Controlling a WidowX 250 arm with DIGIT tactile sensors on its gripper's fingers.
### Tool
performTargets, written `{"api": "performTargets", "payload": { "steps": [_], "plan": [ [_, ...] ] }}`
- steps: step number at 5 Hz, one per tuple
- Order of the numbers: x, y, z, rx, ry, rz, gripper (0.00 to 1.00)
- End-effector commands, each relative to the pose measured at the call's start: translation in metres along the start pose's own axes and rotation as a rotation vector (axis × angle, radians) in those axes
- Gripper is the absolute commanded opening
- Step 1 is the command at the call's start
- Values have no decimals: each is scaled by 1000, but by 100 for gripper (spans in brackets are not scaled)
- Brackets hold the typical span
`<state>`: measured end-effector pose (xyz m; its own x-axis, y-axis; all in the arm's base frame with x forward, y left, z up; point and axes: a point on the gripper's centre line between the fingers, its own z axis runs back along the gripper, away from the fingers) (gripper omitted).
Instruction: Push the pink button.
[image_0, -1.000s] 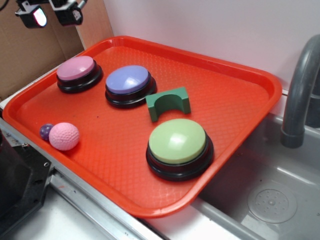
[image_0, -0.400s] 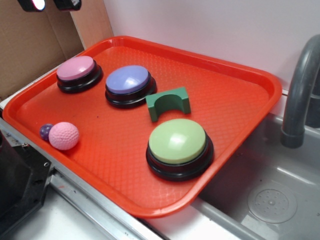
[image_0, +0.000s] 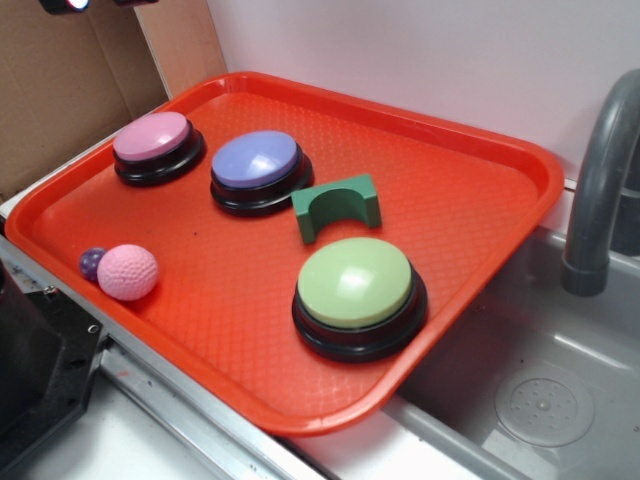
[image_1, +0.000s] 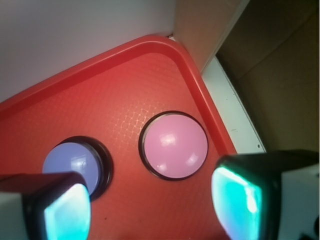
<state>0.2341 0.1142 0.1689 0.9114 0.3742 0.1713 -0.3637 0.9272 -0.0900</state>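
The tool (image_1: 150, 202), fingers spread wide and empty, hangs high above the pink button (image_0: 152, 137) at the tray's (image_0: 480, 220) far-left corner; a drifting descent could press the purple-blue button (image_0: 255, 158) beside it.

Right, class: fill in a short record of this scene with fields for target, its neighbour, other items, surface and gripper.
target: pink button, far left corner of tray
neighbour: purple-blue button, beside it, apart
other items: green button, green arch block, pink ball, small purple ball
surface: red tray
gripper: open, above the pink button, not touching
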Motion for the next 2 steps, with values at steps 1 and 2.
{"api": "performTargets", "payload": {
  "steps": [1,2],
  "plan": [
    [9,-4,29,16,-84,-26,100],
    [6,-6,29,32,-79,-43,100]
  ]
}}
